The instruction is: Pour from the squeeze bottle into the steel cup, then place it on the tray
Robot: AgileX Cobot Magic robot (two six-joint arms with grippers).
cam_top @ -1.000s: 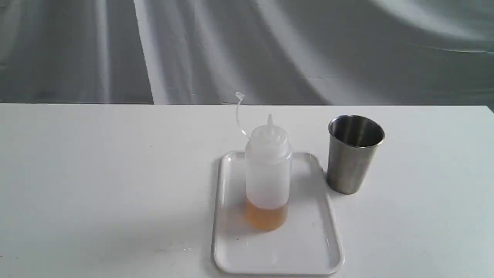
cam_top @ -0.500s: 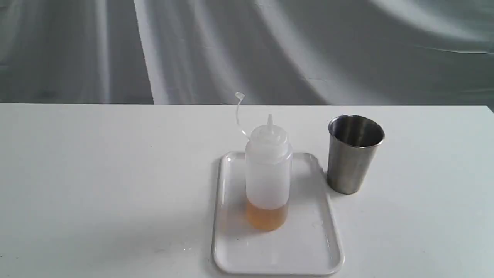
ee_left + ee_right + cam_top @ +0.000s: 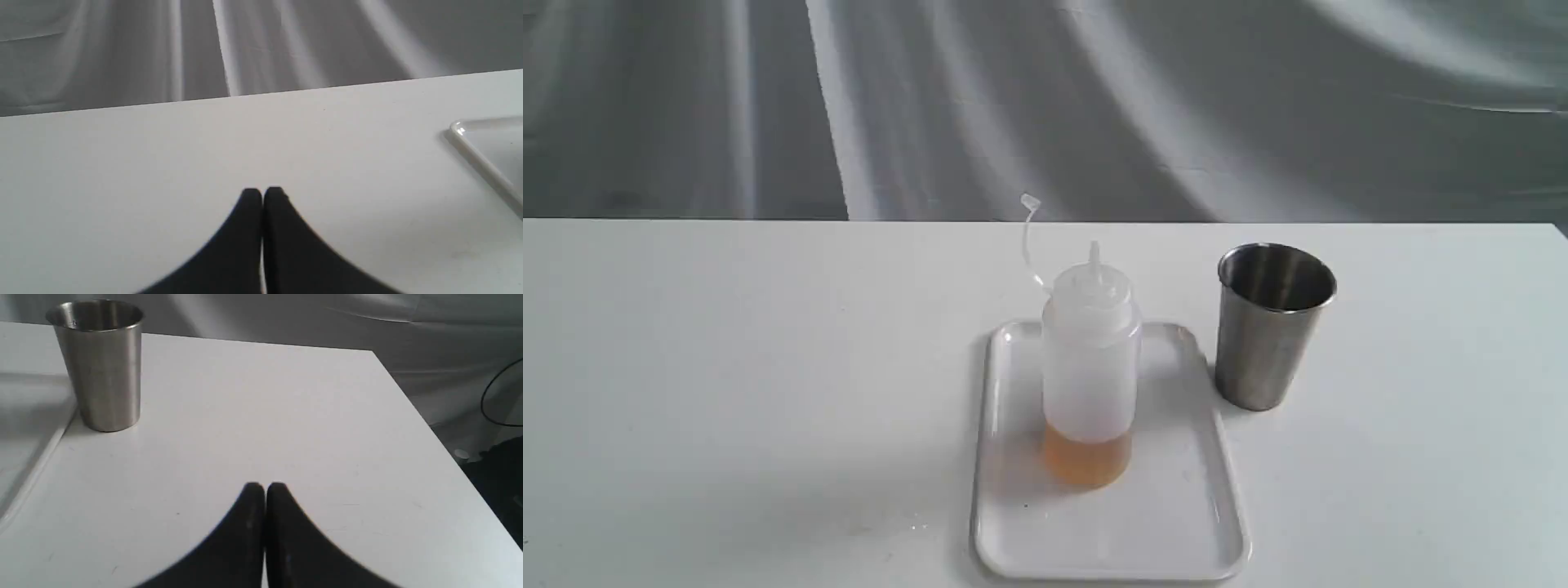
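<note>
Grey draped cloth point(image 3: 1013, 106) is hanging behind a white table point(image 3: 727, 367), whose far edge is running straight across the exterior view, with its right-hand corner just showing at the side. Wide bare tabletop is lying open to the left of the tray point(image 3: 1176, 523) and to the right of the steel cup point(image 3: 1270, 343). The white tray is sitting near the front edge, slightly right of centre, its long side running front to back. The squeeze bottle point(image 3: 1090, 367) is standing upright around the tray's middle, with amber liquid filling its bottom part. Its nozzle is uncapped and the thin cap strap is curling up to the left. The steel cup is standing upright on the table just beside the tray's rear right corner, apart from the bottle. The left gripper point(image 3: 262, 194) is pointing out over bare table, its two black fingers pressed together with nothing between them. The right gripper point(image 3: 264, 489) is likewise clenched on nothing over bare table, with the table's side edge close by. Beyond that edge a black cable point(image 3: 488, 396) is looping against the cloth.
</note>
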